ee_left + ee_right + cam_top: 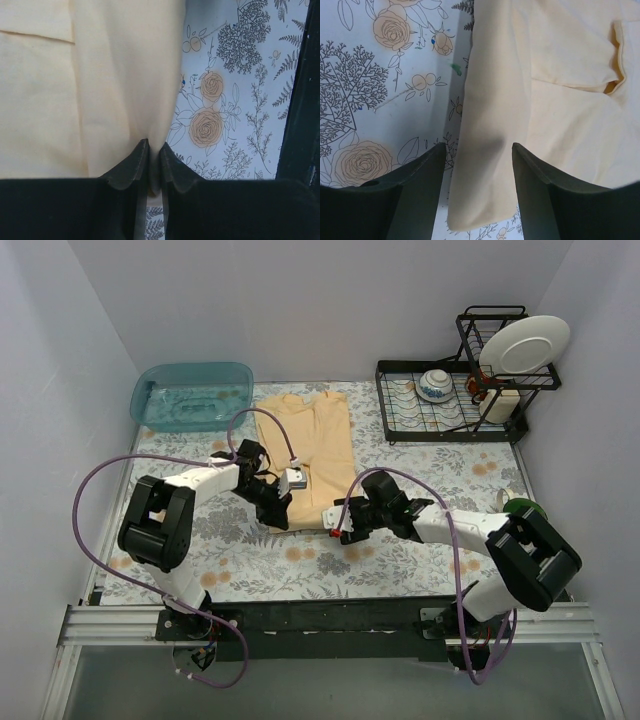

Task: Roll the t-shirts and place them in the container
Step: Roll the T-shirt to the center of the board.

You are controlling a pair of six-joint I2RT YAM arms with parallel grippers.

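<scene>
T-shirt [310, 440] folded lengthwise on floral tablecloth [300, 562], white walls [300, 300], left pincer [154, 145] clamped on its hem, right pincer [478, 146] apart

Bright even diffuse light; shadows soft; wrist views bluish, mildly soft

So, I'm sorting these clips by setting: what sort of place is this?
Probably a lab test booth staged as a home corner: plain white walls around a flowered tablecloth, a dish rack holding a plate, and a yellow t-shirt lying on the cloth.
</scene>
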